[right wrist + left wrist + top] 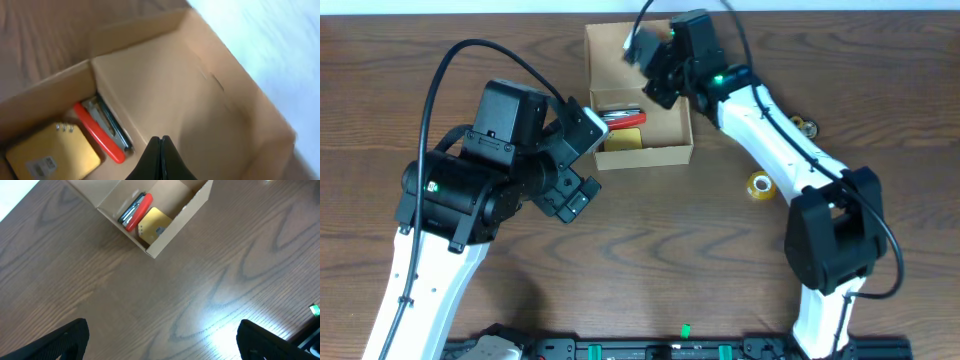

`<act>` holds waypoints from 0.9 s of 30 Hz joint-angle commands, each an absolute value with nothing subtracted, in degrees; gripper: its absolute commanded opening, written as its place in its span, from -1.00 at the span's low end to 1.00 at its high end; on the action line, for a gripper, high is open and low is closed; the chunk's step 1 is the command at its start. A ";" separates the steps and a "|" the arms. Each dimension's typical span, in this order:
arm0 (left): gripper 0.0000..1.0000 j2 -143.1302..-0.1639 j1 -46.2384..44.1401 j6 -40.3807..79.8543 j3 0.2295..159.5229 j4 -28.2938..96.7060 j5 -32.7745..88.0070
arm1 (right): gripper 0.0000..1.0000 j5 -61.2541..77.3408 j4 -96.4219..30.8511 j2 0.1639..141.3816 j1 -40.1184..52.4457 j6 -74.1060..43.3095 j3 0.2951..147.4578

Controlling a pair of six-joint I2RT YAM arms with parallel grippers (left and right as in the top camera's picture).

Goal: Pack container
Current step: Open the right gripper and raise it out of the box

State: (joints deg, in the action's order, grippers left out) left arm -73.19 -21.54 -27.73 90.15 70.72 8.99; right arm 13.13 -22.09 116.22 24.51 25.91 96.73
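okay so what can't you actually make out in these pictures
Overhead: right gripper hides a small part of the container's inside.
Overhead: small object beside the right arm, too small to identify.
Right wrist: yellow notepad's label, blurred.
Left wrist: container's far end, cut by the top edge.

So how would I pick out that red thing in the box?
Look for the open cardboard box at the far side of the table. Inside lie two things side by side. The red one is long and narrow with a silver-black top; its neighbour is a flat yellow notepad.
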 commanded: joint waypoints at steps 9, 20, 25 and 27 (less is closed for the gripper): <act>0.91 -73.06 -21.39 -28.29 91.88 70.94 8.78 | 0.33 1.91 -38.33 110.26 19.05 -16.73 97.41; 0.90 -73.06 -21.39 -28.29 91.88 70.94 8.78 | 0.99 -0.10 -41.23 112.88 21.85 -16.69 97.38; 0.90 -73.06 -21.39 -28.29 91.88 70.94 8.78 | 0.99 0.69 -42.89 115.37 22.24 -16.71 97.38; 0.90 -73.06 -21.39 -28.29 91.88 70.94 8.78 | 0.66 0.64 -43.62 116.01 22.57 -16.69 97.38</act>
